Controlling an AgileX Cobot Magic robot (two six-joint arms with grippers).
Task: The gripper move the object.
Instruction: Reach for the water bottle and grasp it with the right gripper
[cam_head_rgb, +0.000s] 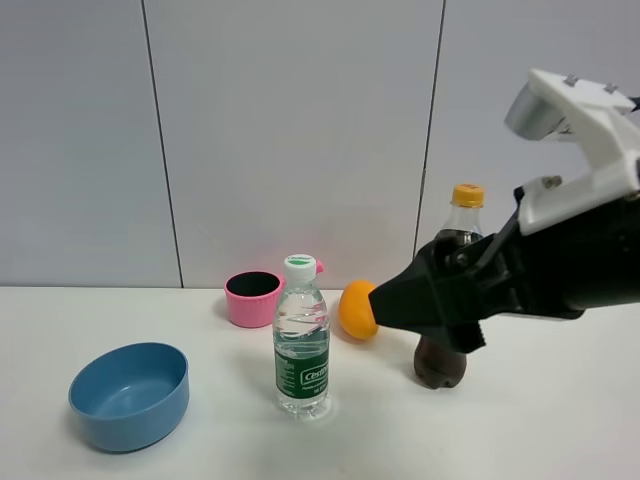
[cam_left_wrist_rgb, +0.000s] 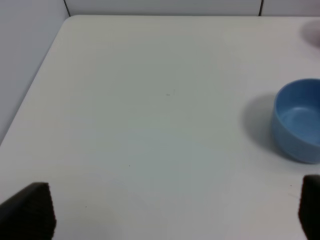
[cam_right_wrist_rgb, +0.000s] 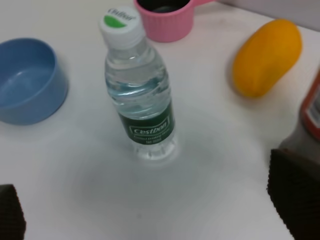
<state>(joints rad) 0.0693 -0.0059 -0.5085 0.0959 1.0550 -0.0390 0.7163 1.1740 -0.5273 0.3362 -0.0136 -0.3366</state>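
Ahead of right hand (cam_head_rgb: 425, 300), facing gap between its wide-spread, empty fingers (cam_right_wrist_rgb: 295, 200), water bottle (cam_right_wrist_rgb: 142, 100) stood upright on desk (cam_right_wrist_rgb: 215, 190). We judged risk: one finger sat just beside cola bottle (cam_head_rgb: 458, 215); advancing could topple it.

Front-on overview, wrist views downward, sharing bowl (cam_head_rgb: 128, 395)

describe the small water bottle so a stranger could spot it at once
On the white table, look near the middle, between the blue bowl and the cola bottle. The water bottle stands upright just in front of the pink cup: clear, green label, white cap, shorter than the yellow-capped cola.
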